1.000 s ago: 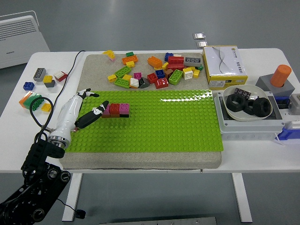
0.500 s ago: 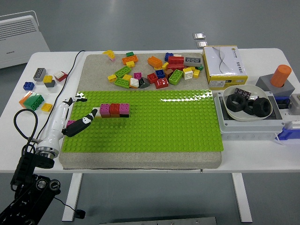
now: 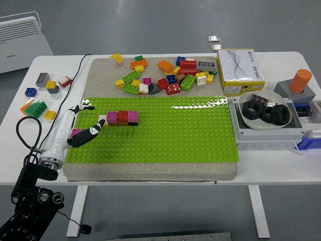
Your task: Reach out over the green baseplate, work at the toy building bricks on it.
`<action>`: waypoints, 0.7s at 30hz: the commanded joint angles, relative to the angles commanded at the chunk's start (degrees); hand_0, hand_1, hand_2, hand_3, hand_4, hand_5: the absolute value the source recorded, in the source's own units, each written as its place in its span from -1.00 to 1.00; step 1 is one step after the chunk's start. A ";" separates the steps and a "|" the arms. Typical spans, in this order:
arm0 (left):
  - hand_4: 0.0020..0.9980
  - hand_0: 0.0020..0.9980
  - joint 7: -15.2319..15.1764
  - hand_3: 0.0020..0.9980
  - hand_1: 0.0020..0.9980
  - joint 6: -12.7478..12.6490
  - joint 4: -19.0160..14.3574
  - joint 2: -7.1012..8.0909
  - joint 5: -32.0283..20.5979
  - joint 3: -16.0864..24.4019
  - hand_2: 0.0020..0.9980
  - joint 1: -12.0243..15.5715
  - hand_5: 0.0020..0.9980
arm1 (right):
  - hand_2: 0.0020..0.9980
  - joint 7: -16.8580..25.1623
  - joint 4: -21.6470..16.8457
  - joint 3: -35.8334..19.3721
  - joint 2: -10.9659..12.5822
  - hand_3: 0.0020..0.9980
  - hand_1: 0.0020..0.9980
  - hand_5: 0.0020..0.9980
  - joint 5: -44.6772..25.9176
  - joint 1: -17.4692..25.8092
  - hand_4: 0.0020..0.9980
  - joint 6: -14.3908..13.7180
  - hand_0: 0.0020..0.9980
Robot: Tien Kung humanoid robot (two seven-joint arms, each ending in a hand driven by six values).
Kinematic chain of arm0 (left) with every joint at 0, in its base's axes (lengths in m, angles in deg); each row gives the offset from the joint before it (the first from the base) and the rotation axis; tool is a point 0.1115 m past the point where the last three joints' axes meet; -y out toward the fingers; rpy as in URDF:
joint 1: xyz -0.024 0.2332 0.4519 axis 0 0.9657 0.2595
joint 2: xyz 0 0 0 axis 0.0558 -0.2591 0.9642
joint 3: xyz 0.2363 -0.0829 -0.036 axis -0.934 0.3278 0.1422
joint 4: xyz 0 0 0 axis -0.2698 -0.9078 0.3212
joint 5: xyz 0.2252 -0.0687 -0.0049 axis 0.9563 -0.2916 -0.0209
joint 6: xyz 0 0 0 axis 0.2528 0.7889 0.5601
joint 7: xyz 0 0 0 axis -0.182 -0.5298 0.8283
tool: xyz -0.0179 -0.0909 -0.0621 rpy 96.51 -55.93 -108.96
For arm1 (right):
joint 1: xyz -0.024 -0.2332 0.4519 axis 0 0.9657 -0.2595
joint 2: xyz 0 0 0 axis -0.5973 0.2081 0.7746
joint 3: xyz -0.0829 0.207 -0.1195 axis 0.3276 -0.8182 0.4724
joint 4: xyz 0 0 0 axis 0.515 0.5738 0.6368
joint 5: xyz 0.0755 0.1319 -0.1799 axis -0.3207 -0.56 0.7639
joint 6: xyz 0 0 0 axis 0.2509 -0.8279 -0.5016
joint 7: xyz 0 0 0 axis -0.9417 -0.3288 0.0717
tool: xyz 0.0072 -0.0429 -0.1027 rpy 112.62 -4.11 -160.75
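The green baseplate (image 3: 170,130) lies on a grey mat in the middle of the table. A short row of bricks (image 3: 123,117), magenta, red and pink on black, is pressed onto its left part. My left hand (image 3: 83,123) lies over the plate's left edge, just left of that row. Its fingers (image 3: 94,131) are spread and hold nothing, and one fingertip points at the row's left end. A small pink brick (image 3: 75,132) sits on the plate beside the palm. My right hand is out of view.
Several loose bricks (image 3: 168,75) are piled on the mat behind the plate, and more bricks (image 3: 37,95) lie at the table's far left. A yellow box (image 3: 239,71) stands at the back right. At the right edge, a grey tray (image 3: 266,128) holds a bowl of black rings.
My left arm has drawn back to the left and toward me, off the brick row. This uncovered the row's left end and the small pink brick. It has barely moved in the last half second.
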 joint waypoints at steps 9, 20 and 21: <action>0.53 0.73 0.29 0.34 0.70 0.52 0.42 0.54 0.19 -0.15 0.67 -0.09 -0.09 | 0.51 -0.24 0.00 -2.00 -0.32 0.67 0.32 1.00 3.08 0.00 0.78 0.25 0.04; 0.53 0.73 0.73 0.34 0.71 0.98 1.35 0.98 0.31 -1.53 0.68 0.03 -0.12 | 0.52 -0.38 0.00 -2.40 -0.61 0.68 0.33 1.00 4.41 0.52 0.80 0.36 0.04; 0.53 0.73 0.72 0.34 0.71 1.00 1.38 1.01 0.32 -1.54 0.68 0.06 -0.12 | 0.52 -0.38 0.00 -2.37 -0.63 0.68 0.33 1.00 4.40 0.60 0.80 0.35 0.04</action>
